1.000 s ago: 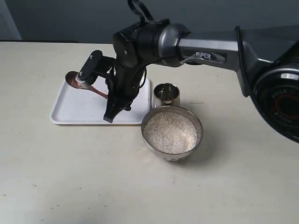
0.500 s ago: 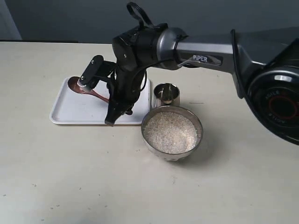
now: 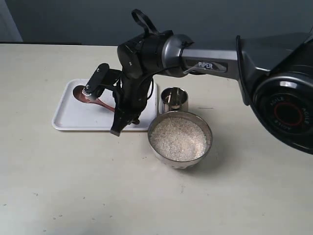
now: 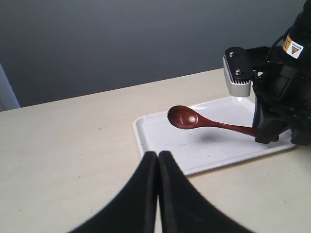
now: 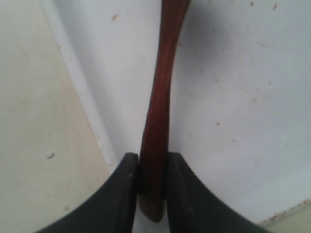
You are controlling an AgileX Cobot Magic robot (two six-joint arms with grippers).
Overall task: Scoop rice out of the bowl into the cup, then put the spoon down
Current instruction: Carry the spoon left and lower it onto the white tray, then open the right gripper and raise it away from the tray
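One spoon [image 3: 80,93] hangs in the right claw [image 5: 152,167] above the tray [image 3: 73,116].

the spoon [image 4: 184,117] is glossy dark wood, the tray [image 4: 160,141] smooth matt plastic, the cup [image 3: 174,100] and bowl [image 3: 180,163] shiny metal.

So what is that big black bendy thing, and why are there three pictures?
It is a robot arm. One picture looks at the whole table from outside; the other two come from small cameras on each arm's wrist. On the table sit a white tray, a metal bowl full of rice and a little steel cup. The right arm's fingers pinch the handle of a brown wooden spoon, holding it over the tray. The left arm's fingers are shut, empty.
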